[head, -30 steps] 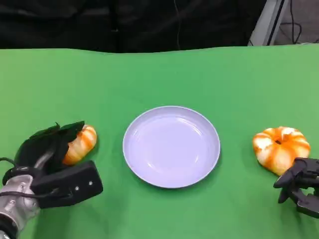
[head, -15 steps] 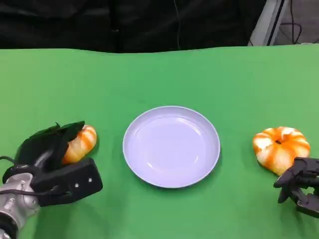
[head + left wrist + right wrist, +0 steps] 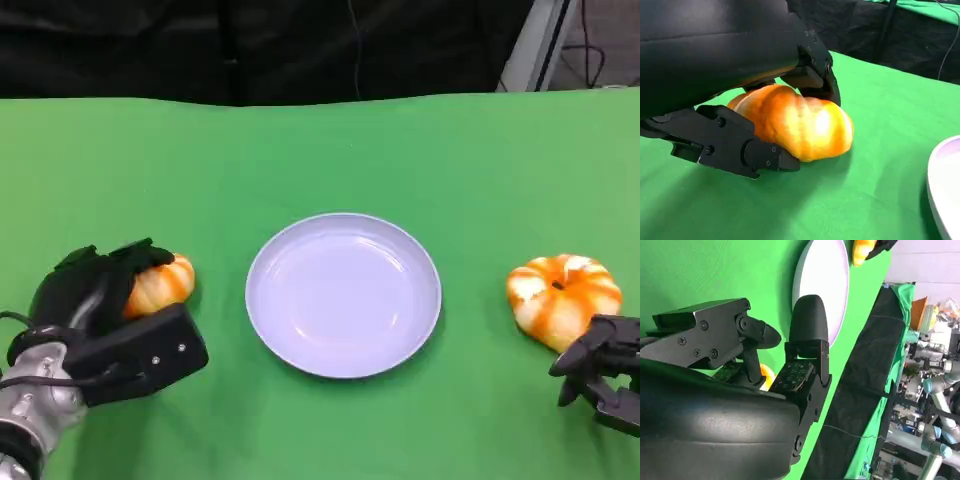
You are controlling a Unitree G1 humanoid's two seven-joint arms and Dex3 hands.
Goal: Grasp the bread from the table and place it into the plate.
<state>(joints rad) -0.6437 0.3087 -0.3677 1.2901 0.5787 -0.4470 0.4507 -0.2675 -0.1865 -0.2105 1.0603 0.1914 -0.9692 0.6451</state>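
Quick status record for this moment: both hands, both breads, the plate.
left robot hand: fingers wrapped over and under the left bread, which looks to be resting on the green table
right robot hand: beside the right bread, holding nothing
plate: centre of table, nothing on it
task: no bread on the plate yet

My left hand (image 3: 95,300) is matt black plastic on a brushed silver forearm. The bread (image 3: 800,125) has a glossy glazed crust. The plate (image 3: 343,294) is smooth, semi-gloss. The table cover (image 3: 300,150) is matt green cloth.
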